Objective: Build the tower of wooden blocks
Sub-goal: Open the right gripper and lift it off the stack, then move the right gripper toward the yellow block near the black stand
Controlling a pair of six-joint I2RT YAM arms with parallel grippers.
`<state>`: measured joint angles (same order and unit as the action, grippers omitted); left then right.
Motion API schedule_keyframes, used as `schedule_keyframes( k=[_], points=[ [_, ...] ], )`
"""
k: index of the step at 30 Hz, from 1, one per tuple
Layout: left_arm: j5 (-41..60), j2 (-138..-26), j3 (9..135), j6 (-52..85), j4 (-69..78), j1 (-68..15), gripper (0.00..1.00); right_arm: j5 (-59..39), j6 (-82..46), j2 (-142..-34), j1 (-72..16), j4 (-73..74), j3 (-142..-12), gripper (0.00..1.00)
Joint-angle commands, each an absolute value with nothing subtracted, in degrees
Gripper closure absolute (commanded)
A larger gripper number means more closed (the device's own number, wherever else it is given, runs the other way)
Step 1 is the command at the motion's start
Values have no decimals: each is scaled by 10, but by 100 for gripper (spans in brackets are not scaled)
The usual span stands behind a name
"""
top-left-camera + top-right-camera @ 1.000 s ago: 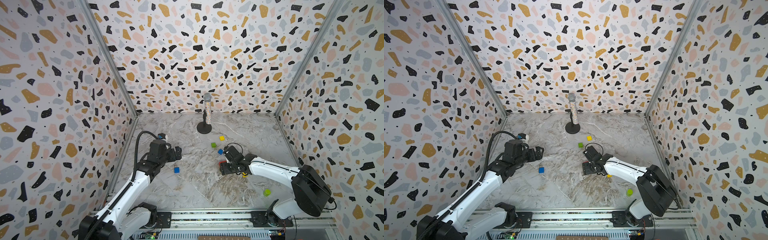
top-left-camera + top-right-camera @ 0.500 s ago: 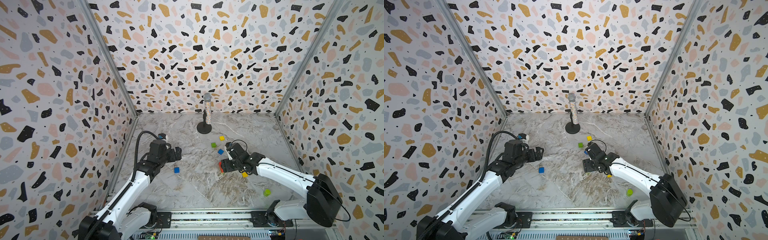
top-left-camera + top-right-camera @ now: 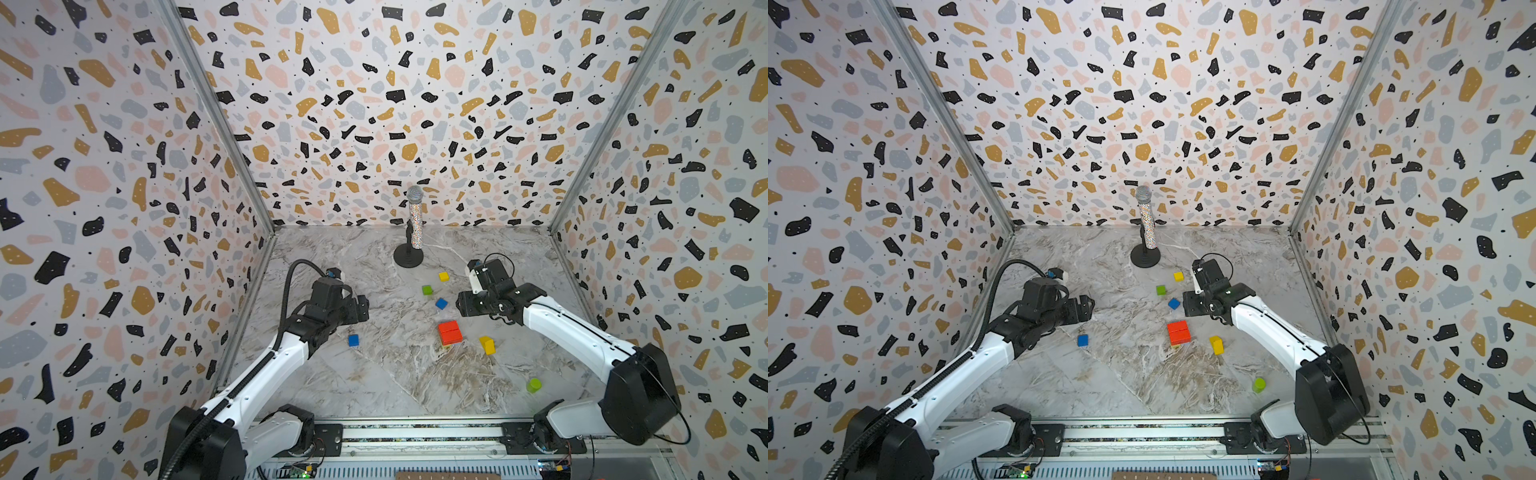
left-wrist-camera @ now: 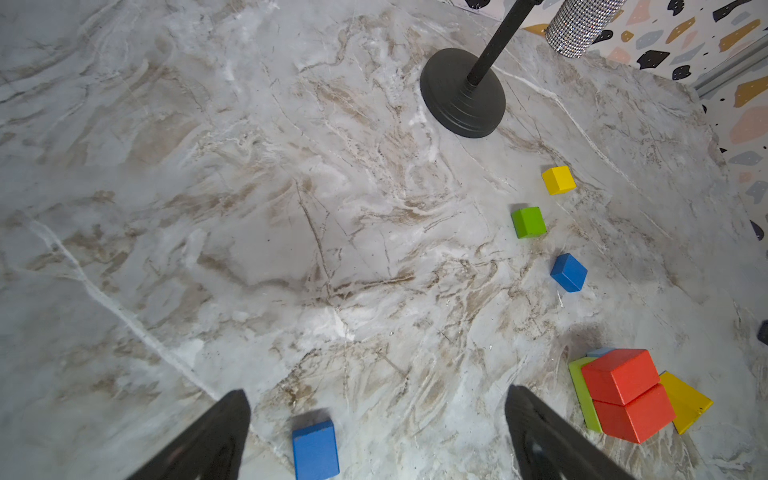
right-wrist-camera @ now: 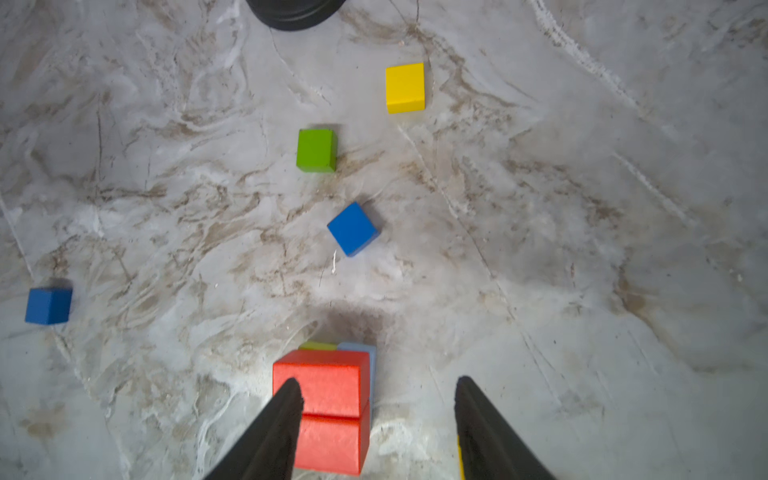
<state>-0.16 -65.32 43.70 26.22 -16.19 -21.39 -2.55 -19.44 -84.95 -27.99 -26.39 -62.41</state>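
Observation:
The tower is a low stack: two red bricks [image 3: 449, 332] [image 3: 1178, 332] [image 5: 328, 382] lie side by side on green and light blue blocks [image 5: 365, 353]. My right gripper [image 3: 459, 305] [image 5: 379, 386] hovers open just behind this stack, with nothing between its fingers. A yellow brick [image 3: 487, 345] lies to the stack's right. Behind it a blue cube [image 3: 441, 304], a green cube [image 3: 427, 289] and a yellow cube [image 3: 444, 276] lie loose. My left gripper [image 3: 365, 309] [image 4: 378, 399] stands wide open and empty above another blue block [image 3: 353, 340] [image 4: 315, 451].
A glittery microphone [image 3: 414, 224] on a black round stand [image 4: 461, 95] is at the back centre. A lime-green cylinder [image 3: 533, 385] sits front right near the right arm's base. Patterned walls close in three sides.
My right gripper has risen and drawn back from the red bricks, which now show uncovered, and its jaws have narrowed a little. The left arm has shifted slightly to the right.

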Motion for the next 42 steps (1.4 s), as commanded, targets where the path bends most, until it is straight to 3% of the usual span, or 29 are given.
schedule_keyframes(
  k=[1, 12, 17, 42],
  points=[
    [-22, -685, 471, 272, -140, -224, 0, -44, -179, -900, -275, -243, -684, 39],
    [-40, -750, 548, 239, -179, -225, 0, -23, -152, -1091, -275, -240, -858, 38],
    [-45, -764, 554, 233, -174, -225, 0, 1, -138, -1155, -272, -245, -907, 46],
    [-33, -821, 575, 224, -168, -224, 0, 26, -121, -1277, -240, -265, -1022, 45]
  ],
)
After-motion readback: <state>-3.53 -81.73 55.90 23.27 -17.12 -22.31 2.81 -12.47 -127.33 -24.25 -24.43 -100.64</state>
